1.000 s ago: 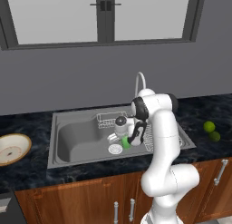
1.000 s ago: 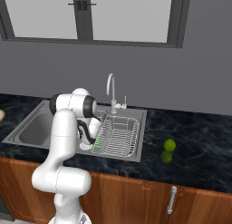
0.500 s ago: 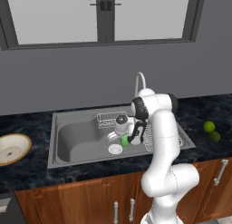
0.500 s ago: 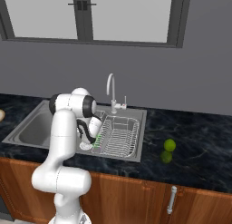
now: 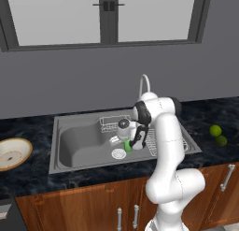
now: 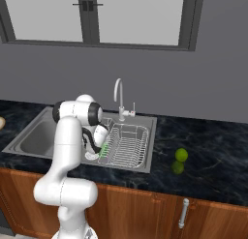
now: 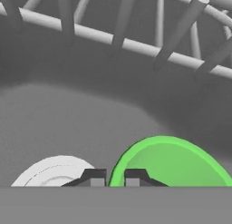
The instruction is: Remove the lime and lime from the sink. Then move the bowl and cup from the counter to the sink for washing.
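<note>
bright green cup is hanging low inside the sink, just beside the round white drain and next to the wire rack. the claw is reaching down into the basin and, in the hand view, its two dark tips are sitting narrow across the cup's rim, one inside and one outside, so it is gripping the cup by its edge. two limes are resting on the black marbled counter to the right of the sink, touching or nearly so. the bowl is waiting on the counter to the left of the sink.

judging from this, a thin rim grip could let the cup tip or roll when released, or knock against the rack. no brand, label or readable writing is showing anywhere.
</note>
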